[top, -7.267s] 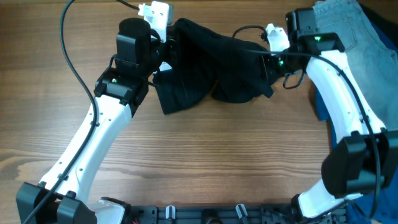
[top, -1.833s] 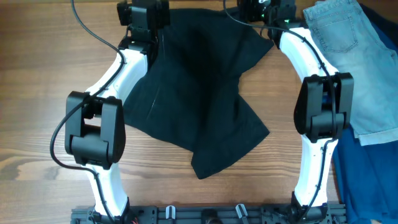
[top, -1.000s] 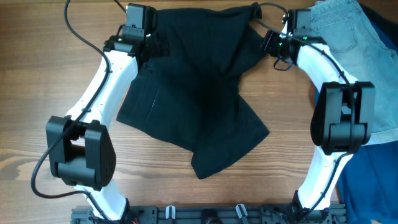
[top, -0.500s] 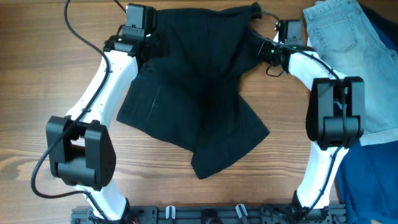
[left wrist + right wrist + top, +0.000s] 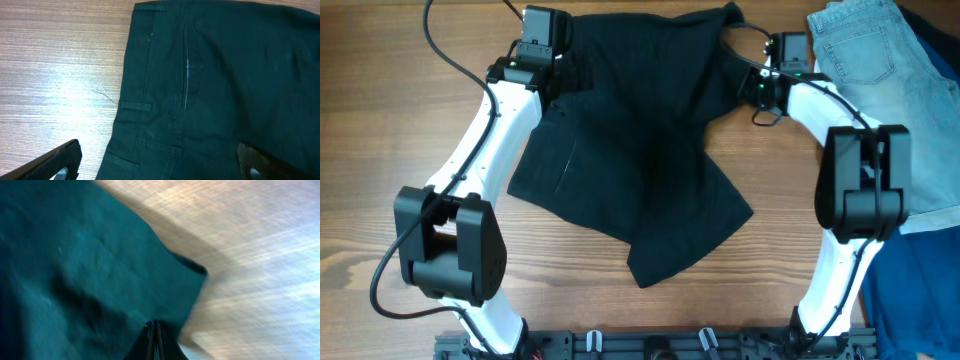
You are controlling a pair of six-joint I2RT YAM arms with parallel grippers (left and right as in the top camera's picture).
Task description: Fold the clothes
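A black garment point(image 5: 630, 150) lies spread across the middle of the wooden table point(image 5: 380, 150), its waistband and pocket seam showing in the left wrist view point(image 5: 210, 75). My left gripper point(image 5: 555, 75) hovers over the garment's upper left edge, fingers wide apart with nothing between them point(image 5: 155, 167). At the garment's upper right edge, my right gripper point(image 5: 745, 85) has its fingers pressed together on a corner of the dark cloth point(image 5: 75, 270), with the fingertips point(image 5: 151, 330) meeting at the hem.
Light blue jeans point(image 5: 865, 70) lie at the right of the table, close behind the right arm. A darker blue cloth point(image 5: 920, 290) sits at the lower right edge. Bare wood shows to the left and in front of the black garment.
The right gripper has moved in to the garment's upper right edge and shut there. The left arm has let go and moved lower, and the cloth has gone from bunched up to spread out.
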